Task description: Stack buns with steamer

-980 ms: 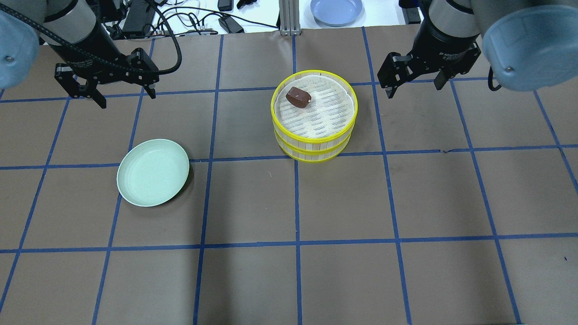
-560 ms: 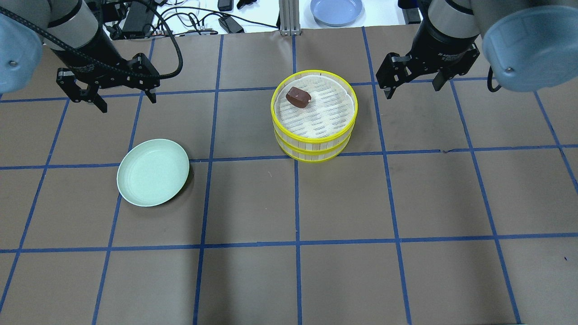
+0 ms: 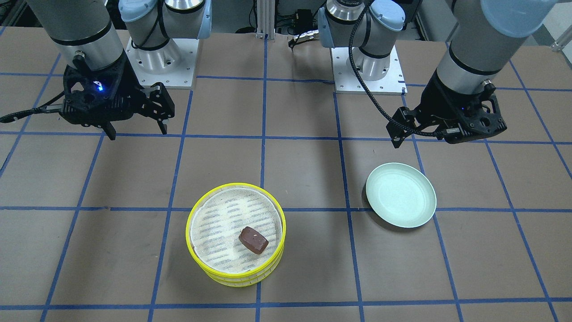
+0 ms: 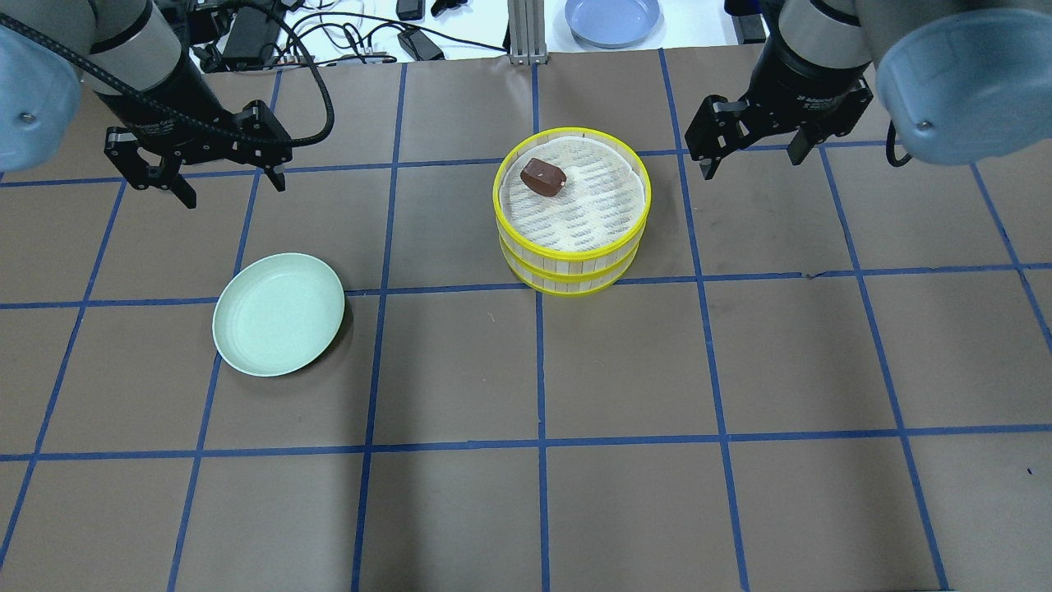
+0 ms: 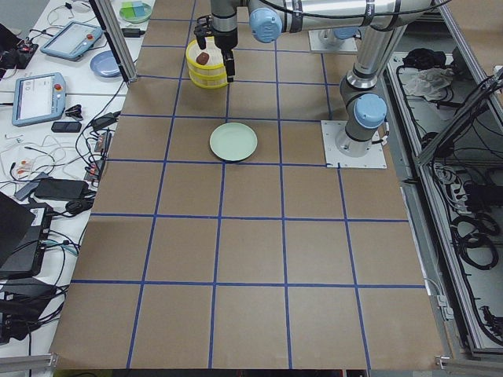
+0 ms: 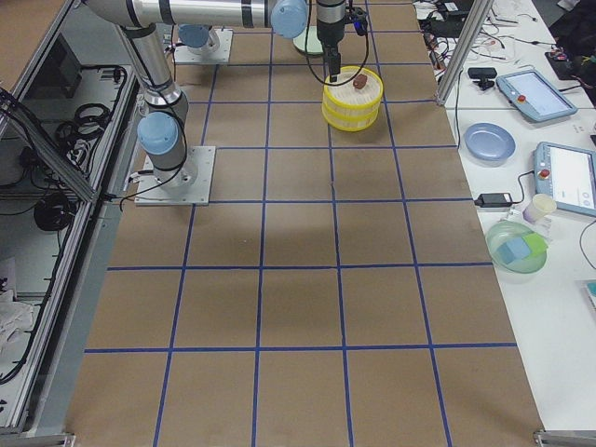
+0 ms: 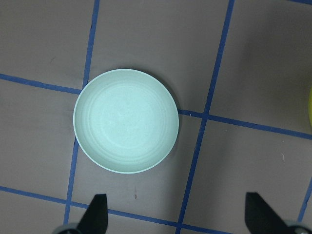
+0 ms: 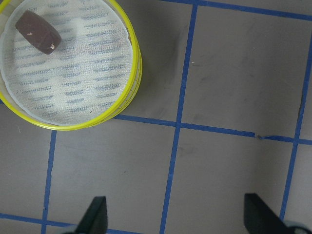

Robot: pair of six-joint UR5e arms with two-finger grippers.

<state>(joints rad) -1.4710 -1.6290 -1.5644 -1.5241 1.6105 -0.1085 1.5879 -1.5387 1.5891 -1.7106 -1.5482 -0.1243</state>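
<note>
The steamer point(image 4: 575, 265) is two stacked yellow-rimmed tiers with a white liner, standing at centre-back of the table. It also shows in the front view point(image 3: 193, 232) and the right wrist view point(image 8: 134, 63). A dark reddish-brown bun point(image 4: 542, 177) lies in the top tier near its far left rim point(image 3: 253, 239) point(image 8: 38, 32). The cream-white bun is not in view. The pale green plate point(image 4: 278, 325) point(image 7: 126, 121) is empty. My left gripper point(image 4: 234, 193) point(image 7: 176, 209) is open and empty, behind the plate. My right gripper point(image 4: 750, 164) point(image 8: 175, 209) is open and empty, to the right of the steamer.
A blue plate point(image 4: 612, 18), cables point(image 4: 345, 37) and an aluminium post point(image 4: 522, 33) lie beyond the table's far edge. The two arm bases point(image 3: 156, 58) point(image 3: 366, 67) stand at the robot's side. Blue tape lines grid the brown table.
Both grippers have shifted only slightly and stay open. The steamer, the brown bun and the plate have not moved.
</note>
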